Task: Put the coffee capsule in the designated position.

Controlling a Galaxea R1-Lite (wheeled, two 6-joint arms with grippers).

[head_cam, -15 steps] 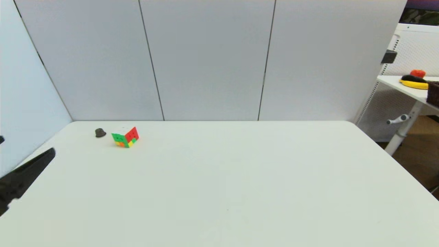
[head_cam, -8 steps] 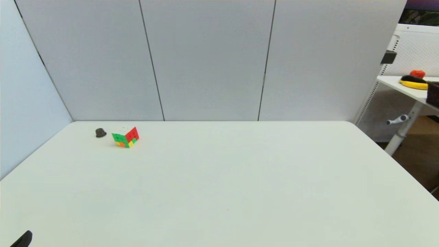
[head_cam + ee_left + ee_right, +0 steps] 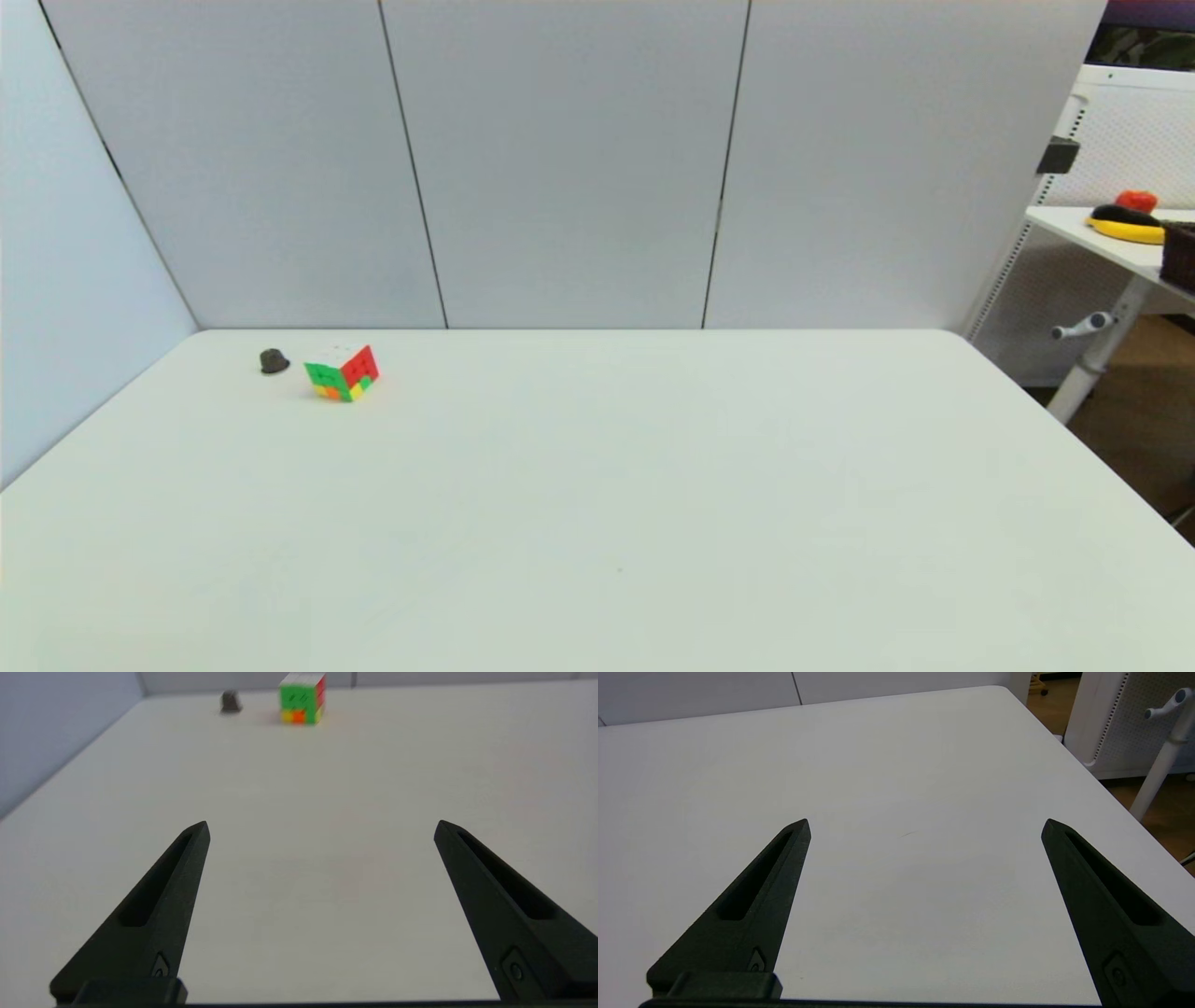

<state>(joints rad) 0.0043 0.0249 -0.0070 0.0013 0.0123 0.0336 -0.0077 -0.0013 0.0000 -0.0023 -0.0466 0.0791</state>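
Left gripper [image 3: 320,823]: fingers spread wide apart, holding nothing, bare tabletop showing between them; it sits low over the white table [image 3: 327,812], aimed toward the far left corner. Neither arm shows in the head view. Well ahead of the left fingers [image 3: 159,896], far off across open table, stand the two small things of the scene. The coffee capsule [image 3: 230,702], a tiny dark dome with a wider rim at its base, rests upright on the table, free of any grip. Just beside it, apart and not touching, is the puzzle cube [image 3: 302,697], much larger, showing a green face with yellow and orange squares along its lower row and a red side. In the head view the coffee capsule [image 3: 274,361] lies near the table's far left corner, close to the back edge, with the puzzle cube [image 3: 342,373] to its right and slightly nearer the robot; the cube shows green and red faces and a white top. Right gripper [image 3: 924,823]: fingers likewise parted wide, nothing between them, poised over the right part of the table [image 3: 878,765], pointing toward its far right corner. A faint thin mark [image 3: 908,834] lies on the surface ahead of it. Grey wall panels [image 3: 560,159] stand behind the table. Off to the right, a second white table [image 3: 1097,233] carries a yellow banana [image 3: 1125,230] with a dark item and a red one beside it; what they are I cannot tell.
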